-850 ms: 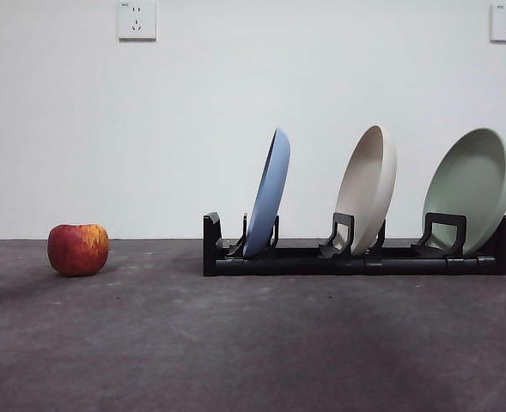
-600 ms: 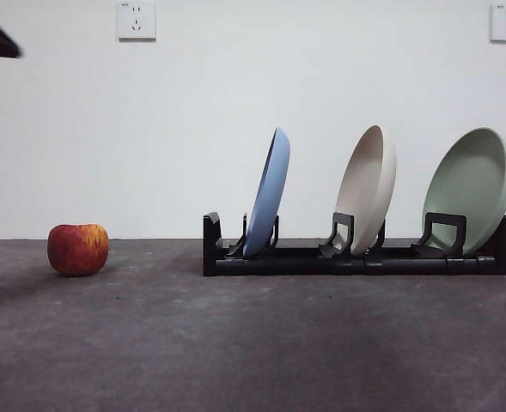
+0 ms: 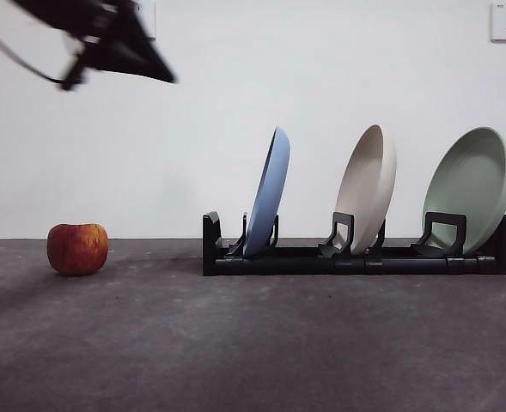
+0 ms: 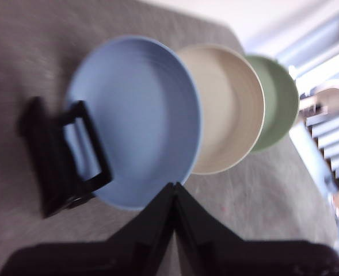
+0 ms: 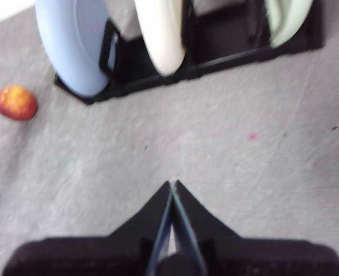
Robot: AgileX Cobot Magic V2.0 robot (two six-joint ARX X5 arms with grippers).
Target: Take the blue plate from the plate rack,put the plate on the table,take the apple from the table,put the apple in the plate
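My left gripper (image 4: 174, 187) hangs with jaws pressed together, holding nothing, the blue plate (image 4: 136, 118) just ahead of its tips, upright in the rack (image 3: 356, 257). My right gripper (image 5: 172, 185), also closed and empty, sits well short of the apple (image 5: 16, 102) on the table (image 3: 253, 343).

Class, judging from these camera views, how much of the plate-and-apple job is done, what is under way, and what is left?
Done: nothing yet. The blue plate stands in the plate rack, and the apple sits on the table.

In hand: the left gripper, jaws shut, is high up at the apple's end of the rack, facing the plates. The right gripper waits over bare table.

Left: every step, from lifting the plate out to placing the apple in it.
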